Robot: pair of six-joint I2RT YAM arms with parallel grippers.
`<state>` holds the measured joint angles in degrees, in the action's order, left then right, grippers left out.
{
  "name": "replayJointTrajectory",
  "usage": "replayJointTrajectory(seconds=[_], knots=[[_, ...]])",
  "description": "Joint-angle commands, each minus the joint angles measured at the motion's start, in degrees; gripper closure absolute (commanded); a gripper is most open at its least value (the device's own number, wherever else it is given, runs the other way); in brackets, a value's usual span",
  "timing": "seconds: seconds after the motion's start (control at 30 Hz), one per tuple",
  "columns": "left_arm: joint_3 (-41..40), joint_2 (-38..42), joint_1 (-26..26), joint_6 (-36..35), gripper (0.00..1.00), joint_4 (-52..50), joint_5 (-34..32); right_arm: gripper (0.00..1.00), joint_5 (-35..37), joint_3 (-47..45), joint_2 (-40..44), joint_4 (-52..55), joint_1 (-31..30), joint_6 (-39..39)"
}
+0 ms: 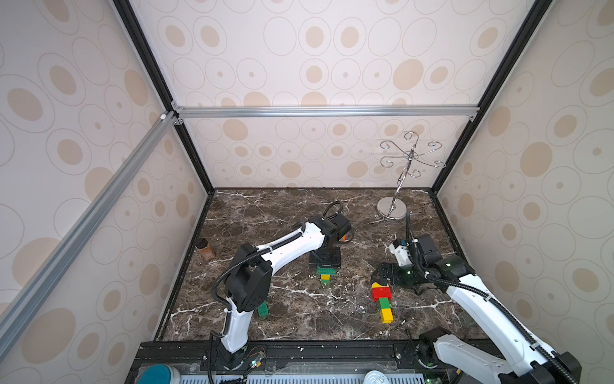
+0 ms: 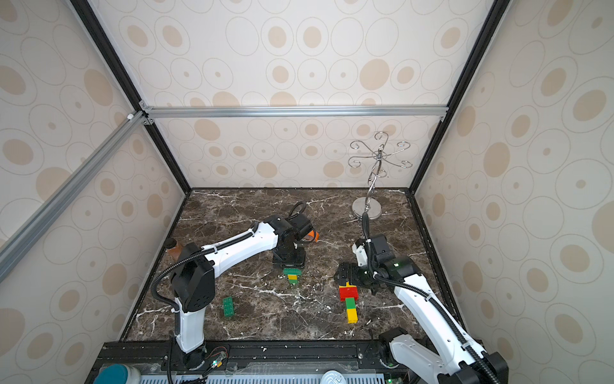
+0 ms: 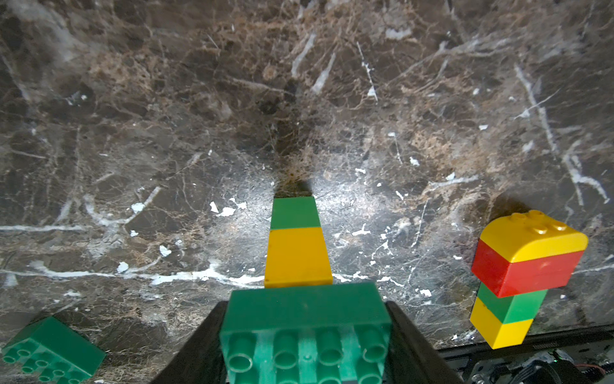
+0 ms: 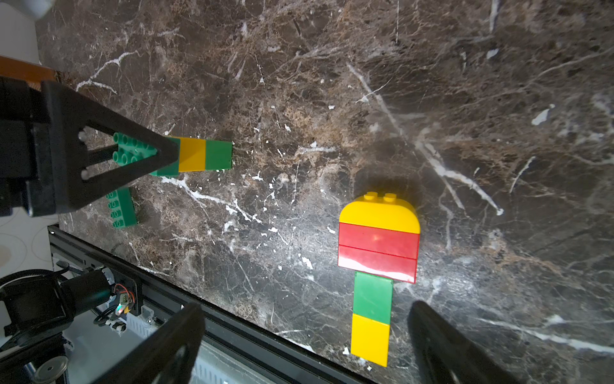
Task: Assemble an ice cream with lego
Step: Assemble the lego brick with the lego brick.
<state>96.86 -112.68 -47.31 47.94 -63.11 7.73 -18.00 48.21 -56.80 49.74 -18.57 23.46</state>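
1. The left gripper (image 3: pixel 305 309) clamps the wide green brick (image 3: pixel 299 345) topping a yellow-and-green stack (image 3: pixel 297 252) at mid-table.
2. The right gripper (image 4: pixel 305 307), jaws spread wide and empty, hangs over the lego assembly (image 4: pixel 377 252) of yellow dome, red, green and yellow pieces, which lies flat on the marble tabletop (image 1: pixel 299 212).
3. A loose green brick (image 2: pixel 228 306) lies near the left arm's base.

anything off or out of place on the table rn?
Nothing spilled or broken. The yellow-domed stack lies flat on the marble instead of standing, by the open right gripper. One loose green brick sits alone near the left arm's base. The left gripper holds a green-yellow-green stack.
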Motion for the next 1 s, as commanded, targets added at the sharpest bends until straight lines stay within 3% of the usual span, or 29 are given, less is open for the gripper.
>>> replayJointTrajectory(seconds=[0.0, 0.37, 0.67, 0.97], knots=[[2.7, 1.1, -0.3, -1.7, 0.51, -2.5, -1.1, 0.01, 0.3, 0.1, 0.1, 1.0, 0.6, -0.5], [-3.4, 2.5, -0.3, -2.0, 0.52, 0.9, 1.3, 0.01, 0.1, 0.3, -0.4, 1.1, 0.5, -0.3], [-0.6, 1.2, -0.4, -4.0, 0.54, -0.2, 1.7, 0.02, 0.5, 0.7, -0.2, 1.7, 0.5, -0.1], [-3.8, -0.3, -0.5, -6.8, 0.54, -1.7, 0.4, 0.01, 0.9, 1.0, -0.3, 1.7, 0.5, 0.0]])
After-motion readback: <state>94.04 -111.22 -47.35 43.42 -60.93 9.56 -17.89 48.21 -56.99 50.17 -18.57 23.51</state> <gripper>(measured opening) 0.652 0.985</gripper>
